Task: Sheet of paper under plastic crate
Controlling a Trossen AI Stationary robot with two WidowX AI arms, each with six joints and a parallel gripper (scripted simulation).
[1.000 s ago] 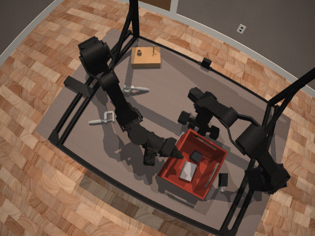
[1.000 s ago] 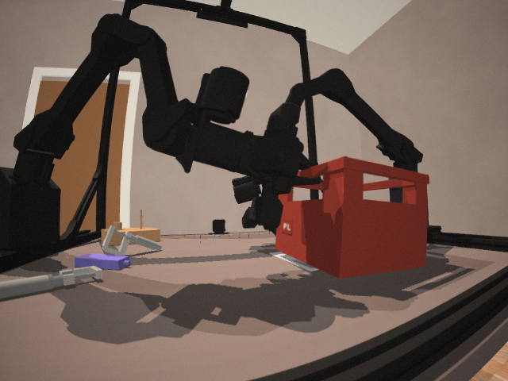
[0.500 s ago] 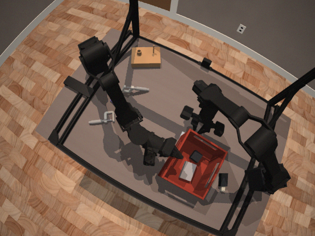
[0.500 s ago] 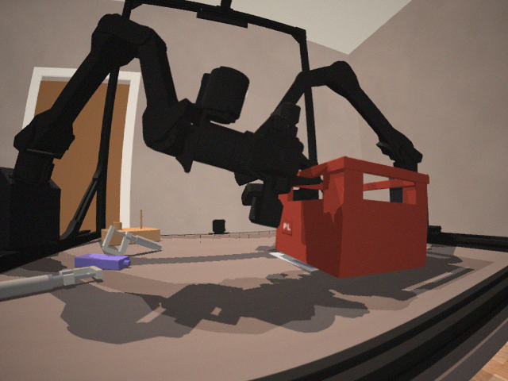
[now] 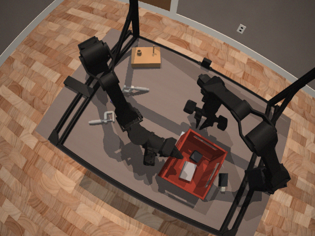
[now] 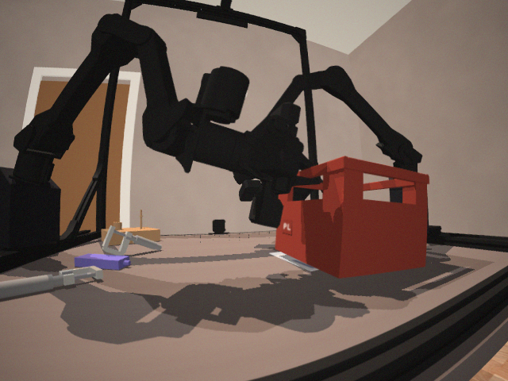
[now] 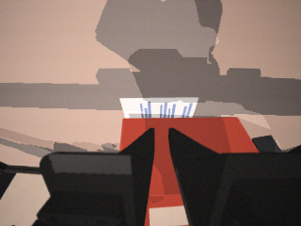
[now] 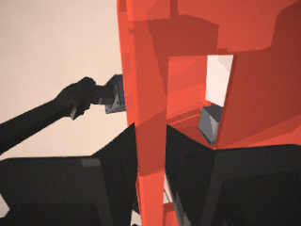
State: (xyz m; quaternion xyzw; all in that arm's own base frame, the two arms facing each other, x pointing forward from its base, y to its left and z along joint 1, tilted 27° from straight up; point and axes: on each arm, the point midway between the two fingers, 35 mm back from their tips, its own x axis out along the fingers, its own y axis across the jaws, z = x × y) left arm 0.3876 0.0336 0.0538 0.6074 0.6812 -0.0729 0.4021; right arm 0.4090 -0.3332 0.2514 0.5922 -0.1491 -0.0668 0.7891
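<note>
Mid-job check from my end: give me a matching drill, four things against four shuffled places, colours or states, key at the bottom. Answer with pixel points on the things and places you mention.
1. right claw [image 5: 181, 156] [image 6: 319, 179] [image 8: 150, 137]
2. left claw [image 5: 199, 127] [image 7: 162, 134]
3. paper sheet [image 5: 182, 132] [image 6: 291, 261] [image 7: 160, 107]
4. small block with a nub on one end [image 5: 111, 101] [image 6: 101, 261]

A. partly sticking out from under the crate [image 5: 183, 188] [image 6: 381, 229] [image 7: 188, 135] [image 8: 150, 94]
B. purple
C. closed on the crate's upper wall
D. fingers slightly apart, nothing between them

Right pairs: 1-C, 2-D, 3-A, 4-B
</note>
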